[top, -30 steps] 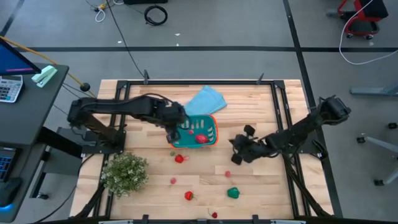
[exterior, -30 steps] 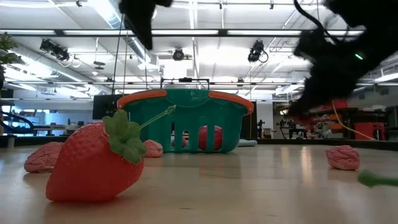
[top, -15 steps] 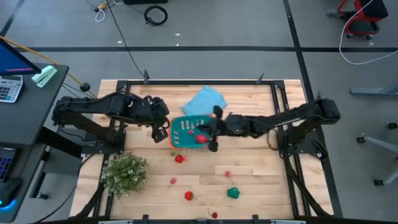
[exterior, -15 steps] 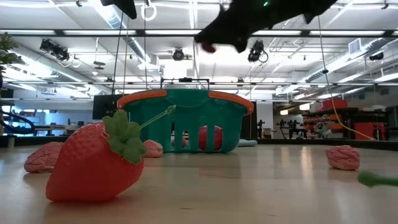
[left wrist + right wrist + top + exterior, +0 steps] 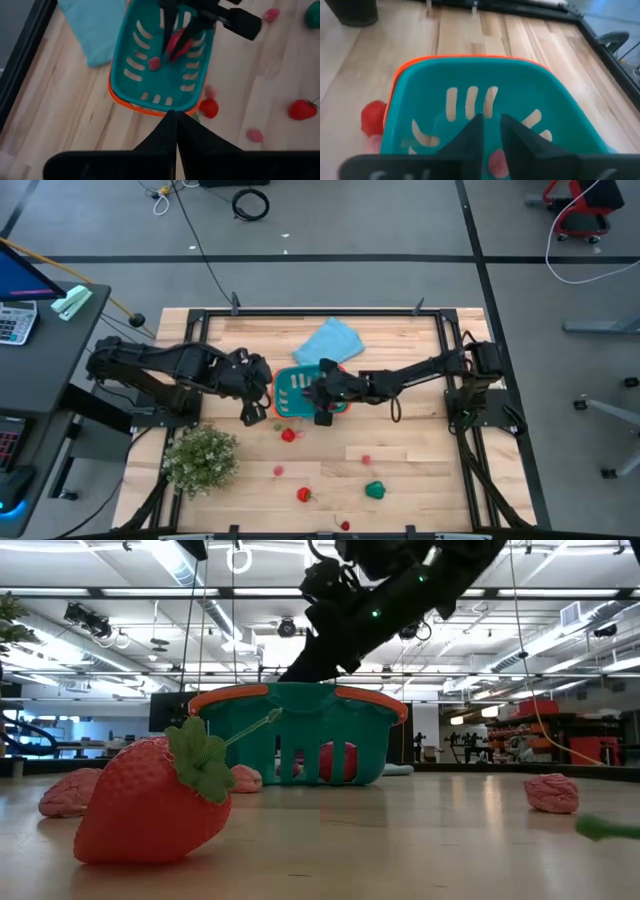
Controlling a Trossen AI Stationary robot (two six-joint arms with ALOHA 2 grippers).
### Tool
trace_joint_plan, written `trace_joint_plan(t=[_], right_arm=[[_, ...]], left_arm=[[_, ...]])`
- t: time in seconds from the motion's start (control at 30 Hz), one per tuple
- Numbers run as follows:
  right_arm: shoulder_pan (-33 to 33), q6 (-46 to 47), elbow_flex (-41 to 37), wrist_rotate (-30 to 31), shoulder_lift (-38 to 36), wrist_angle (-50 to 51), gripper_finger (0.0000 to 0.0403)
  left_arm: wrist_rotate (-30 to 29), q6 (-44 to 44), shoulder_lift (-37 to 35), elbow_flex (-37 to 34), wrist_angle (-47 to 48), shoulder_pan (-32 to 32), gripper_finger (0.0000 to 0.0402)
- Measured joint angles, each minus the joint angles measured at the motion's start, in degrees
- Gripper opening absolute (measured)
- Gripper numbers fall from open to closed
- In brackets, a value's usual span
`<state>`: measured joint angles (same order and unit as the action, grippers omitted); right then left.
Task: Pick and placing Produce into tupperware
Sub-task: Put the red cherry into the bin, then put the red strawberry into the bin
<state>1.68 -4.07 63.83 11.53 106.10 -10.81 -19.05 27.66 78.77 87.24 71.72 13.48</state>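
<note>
The teal basket [image 5: 300, 385] with an orange rim stands mid-table; a red piece [image 5: 179, 46] and a pink piece [image 5: 154, 62] lie in it. My right gripper [image 5: 321, 405] reaches down into the basket, its fingers [image 5: 475, 132] a narrow gap apart, above the pink piece. My left gripper [image 5: 251, 414] is shut and empty, just left of the basket. More produce lies on the table: a red piece [image 5: 288, 435], a strawberry [image 5: 303, 494], a green piece [image 5: 375, 490] and pink pieces [image 5: 365, 460]. My right gripper's fingers point down into the basket and stand above its floor, near the pink piece.
A light-blue cloth [image 5: 330, 340] lies behind the basket. A bushy potted plant [image 5: 200, 460] stands at the near left. A black frame [image 5: 455, 380] runs around the wooden tabletop. In the low view a large strawberry [image 5: 150, 805] lies close to the camera.
My right gripper has swung from the table's right side toward the left, over the basket. My left gripper has drawn back from above the basket toward the table's left and near edge.
</note>
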Motion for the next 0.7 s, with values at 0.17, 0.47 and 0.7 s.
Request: trace_joint_plan(t=[0.17,0.47,0.7], right_arm=[[-0.44,1.31,5.08,0.63,-1.52,11.15,0.0131],[0.57,1.58,6.93,0.37,-11.72,31.28,0.0169],[0.8,7.08,6.93,0.66,-18.58,40.21,0.0162]], left_arm=[[-0.05,2.0,-0.07,-0.95,-0.21,2.18,0.0009],[3.89,9.19,0.1,-18.24,-11.35,11.2,0.005],[3.74,13.76,0.08,-34.14,-34.48,13.94,0.0104]])
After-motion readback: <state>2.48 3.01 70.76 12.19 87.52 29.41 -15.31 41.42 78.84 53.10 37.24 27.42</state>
